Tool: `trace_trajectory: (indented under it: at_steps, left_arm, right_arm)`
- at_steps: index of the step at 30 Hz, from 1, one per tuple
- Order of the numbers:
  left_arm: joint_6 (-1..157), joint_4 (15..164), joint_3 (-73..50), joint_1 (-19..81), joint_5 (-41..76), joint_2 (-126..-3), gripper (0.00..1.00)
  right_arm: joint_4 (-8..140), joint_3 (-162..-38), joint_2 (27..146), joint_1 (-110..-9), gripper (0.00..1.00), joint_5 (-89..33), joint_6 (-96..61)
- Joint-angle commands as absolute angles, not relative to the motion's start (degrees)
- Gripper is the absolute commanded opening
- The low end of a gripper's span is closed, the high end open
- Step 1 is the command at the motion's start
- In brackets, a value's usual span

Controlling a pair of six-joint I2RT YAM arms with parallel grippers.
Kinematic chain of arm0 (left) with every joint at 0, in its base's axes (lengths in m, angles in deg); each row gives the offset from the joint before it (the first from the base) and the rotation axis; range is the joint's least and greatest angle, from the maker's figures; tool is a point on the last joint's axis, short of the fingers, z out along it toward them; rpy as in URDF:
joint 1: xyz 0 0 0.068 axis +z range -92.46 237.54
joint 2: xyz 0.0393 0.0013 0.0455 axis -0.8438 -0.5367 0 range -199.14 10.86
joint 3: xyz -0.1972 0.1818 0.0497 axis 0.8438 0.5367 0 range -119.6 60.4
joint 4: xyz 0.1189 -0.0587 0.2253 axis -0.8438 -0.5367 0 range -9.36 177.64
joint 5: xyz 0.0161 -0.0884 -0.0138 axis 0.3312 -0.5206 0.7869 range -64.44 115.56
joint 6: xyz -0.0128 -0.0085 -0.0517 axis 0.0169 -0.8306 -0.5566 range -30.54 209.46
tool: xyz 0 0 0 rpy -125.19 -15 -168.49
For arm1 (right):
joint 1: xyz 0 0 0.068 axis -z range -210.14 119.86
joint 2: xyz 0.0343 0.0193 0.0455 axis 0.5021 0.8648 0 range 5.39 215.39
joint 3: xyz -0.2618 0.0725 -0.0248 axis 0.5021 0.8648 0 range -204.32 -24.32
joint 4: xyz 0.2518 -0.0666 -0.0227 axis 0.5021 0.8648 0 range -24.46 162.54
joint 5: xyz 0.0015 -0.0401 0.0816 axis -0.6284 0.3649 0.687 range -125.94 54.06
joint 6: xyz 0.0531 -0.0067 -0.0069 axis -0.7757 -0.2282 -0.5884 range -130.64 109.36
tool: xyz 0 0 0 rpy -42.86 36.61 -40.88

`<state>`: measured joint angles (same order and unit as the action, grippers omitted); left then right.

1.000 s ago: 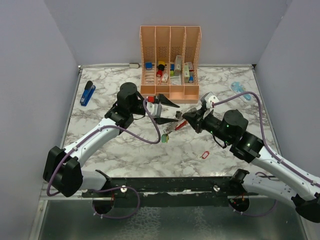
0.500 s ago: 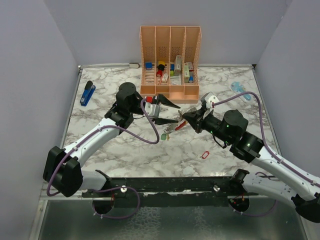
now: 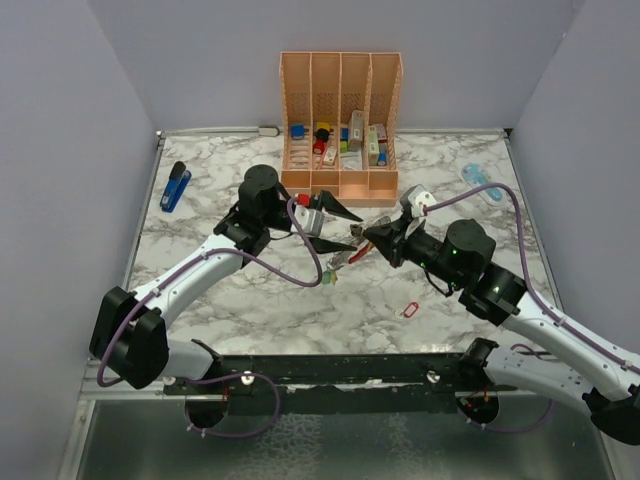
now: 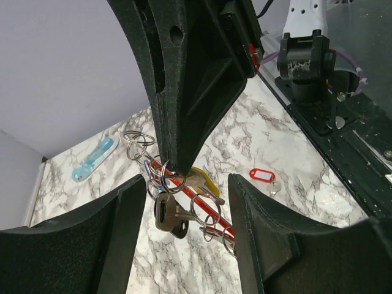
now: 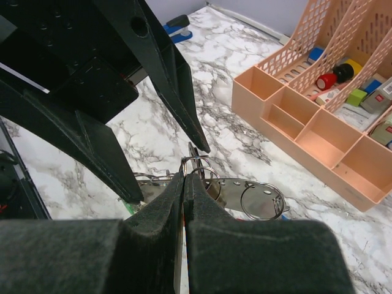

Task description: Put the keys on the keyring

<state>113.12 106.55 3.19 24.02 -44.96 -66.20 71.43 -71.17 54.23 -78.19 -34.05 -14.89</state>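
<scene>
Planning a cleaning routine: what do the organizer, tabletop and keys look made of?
Organizer: peach plastic, matte, with moulded lattice walls. Tabletop: marble-veined and smooth; likely printed laminate, but real stone can't be ruled out. Keys: silvery-grey metal, glinting slightly.

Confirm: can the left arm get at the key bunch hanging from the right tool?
Likely yes. The left tool is open, and the key bunch, pinched in the shut right tool, hangs right between its fingers; nothing else blocks the gap.

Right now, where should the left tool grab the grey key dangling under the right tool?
The key head, probably: it hangs clear beneath the shut right tool, with rings crowding above. Come in level, where the open left tool straddles it.
</scene>
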Motion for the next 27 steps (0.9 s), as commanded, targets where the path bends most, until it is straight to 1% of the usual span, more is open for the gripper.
trace_trajectory:
  at_steps: [1,12,16,21,27]
  left_arm:
    - [114.2,104.7,3.2,23.5,-47.4,-66.0,0.59]
    - [114.0,102.8,3.0,22.9,-47.9,-65.5,0.55]
    - [114.0,102.2,3.1,22.9,-47.7,-65.2,0.55]
    - [115.4,100.7,3.0,22.9,-45.8,-65.1,0.55]
    - [114.6,101.1,2.3,22.9,-42.4,-65.4,0.55]
  right_arm:
    - [67.3,-71.8,53.1,-78.5,0.01,-33.2,-15.3]
    - [64.2,-70.2,53.6,-78.5,0.01,-35.6,-16.0]
    - [63.4,-69.9,53.4,-78.5,0.01,-38.3,-16.6]
    - [62.9,-69.7,53.1,-78.5,0.01,-42.0,-18.3]
    - [58.9,-66.9,51.5,-78.5,0.01,-43.7,-19.0]
